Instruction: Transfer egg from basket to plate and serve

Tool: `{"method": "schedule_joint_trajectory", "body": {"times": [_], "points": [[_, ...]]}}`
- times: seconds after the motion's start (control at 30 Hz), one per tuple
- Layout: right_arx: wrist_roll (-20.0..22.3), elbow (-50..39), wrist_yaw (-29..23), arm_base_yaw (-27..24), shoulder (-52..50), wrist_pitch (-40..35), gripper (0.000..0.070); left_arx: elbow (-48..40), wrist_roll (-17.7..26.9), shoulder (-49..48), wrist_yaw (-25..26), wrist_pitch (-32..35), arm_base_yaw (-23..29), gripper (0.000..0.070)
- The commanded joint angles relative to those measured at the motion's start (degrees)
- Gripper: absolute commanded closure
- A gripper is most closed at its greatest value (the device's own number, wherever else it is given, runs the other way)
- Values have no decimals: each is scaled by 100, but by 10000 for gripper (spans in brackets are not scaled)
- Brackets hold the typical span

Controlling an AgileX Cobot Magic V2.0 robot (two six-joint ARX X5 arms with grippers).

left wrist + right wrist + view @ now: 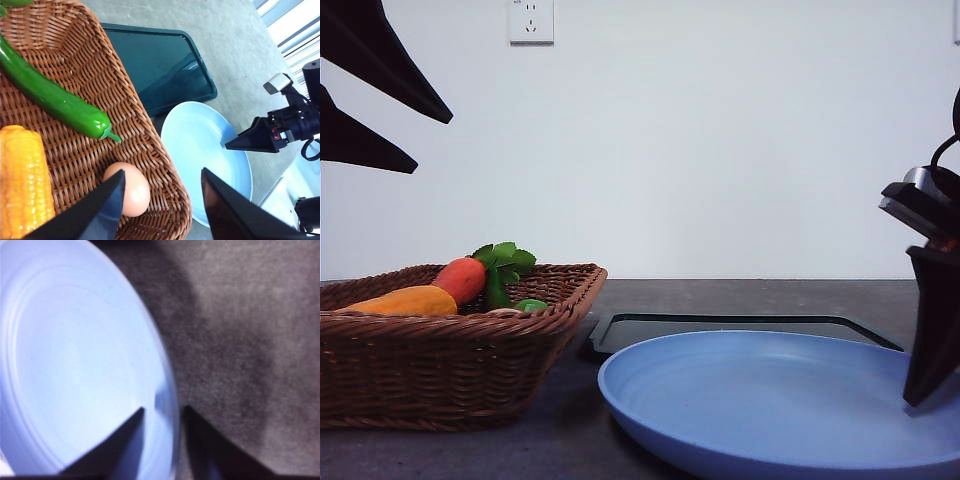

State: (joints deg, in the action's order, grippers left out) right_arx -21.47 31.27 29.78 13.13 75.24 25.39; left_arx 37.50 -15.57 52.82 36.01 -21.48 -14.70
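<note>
We were at the pick step, egg not yet lifted, plate not yet served.

Nearest the front camera: the plate (pixel 760 400) sat bare on the grey table (pixel 740 295). Our right gripper (pixel 162 415) was down at the plate's right edge, jaws a narrow gap apart with the rim running between them. Whether the fingers actually touched the rim, we couldn't tell; the wrist view was blurred. Looked to us like it was staged for the serve.

Left of the plate, the basket (pixel 450 370). The left gripper (pixel 162 200) hung above its near corner, jaws wide, nothing held. The egg (pixel 128 189) lay on the weave in that corner, against the basket wall, partly behind one finger (pixel 102 210), so not centred in the gap. Also in the basket: corn cob (pixel 22 180), green pepper (pixel 55 97), and a red-orange vegetable with green leaves (pixel 462 278).

Behind the plate: a black tray (pixel 720 325), nothing on it.

Our read on the next move: shift the left gripper to straddle the egg, descend, close gently. The egg is smooth and round, so a slip or a roll along the wicker wall is the risk.
</note>
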Motion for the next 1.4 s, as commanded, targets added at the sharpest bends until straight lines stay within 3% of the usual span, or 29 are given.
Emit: {"method": "schedule_joint_trajectory", "body": {"times": [0.0,0.2,0.33,0.5,0.67,0.87,1.37], "points": [[-61,55,-19,35,70,-33,697,74,96,42,37,42,-22,389],[-63,57,-22,7,-93,-24,700,74,92,42,37,42,-22,380],[-175,59,-26,-18,-470,-12,700,74,-61,42,37,26,-32,305],[-225,59,-246,-186,-1077,111,700,80,-256,96,13,-4,-191,302],[-207,63,-757,-448,-1700,316,700,258,-352,464,-598,-172,-638,302],[-204,68,-909,-781,-2298,337,700,613,-350,1151,-1399,-415,-1179,302],[-206,68,-903,-1191,-2795,340,700,822,-346,2780,-1541,-116,-1557,307]]}}
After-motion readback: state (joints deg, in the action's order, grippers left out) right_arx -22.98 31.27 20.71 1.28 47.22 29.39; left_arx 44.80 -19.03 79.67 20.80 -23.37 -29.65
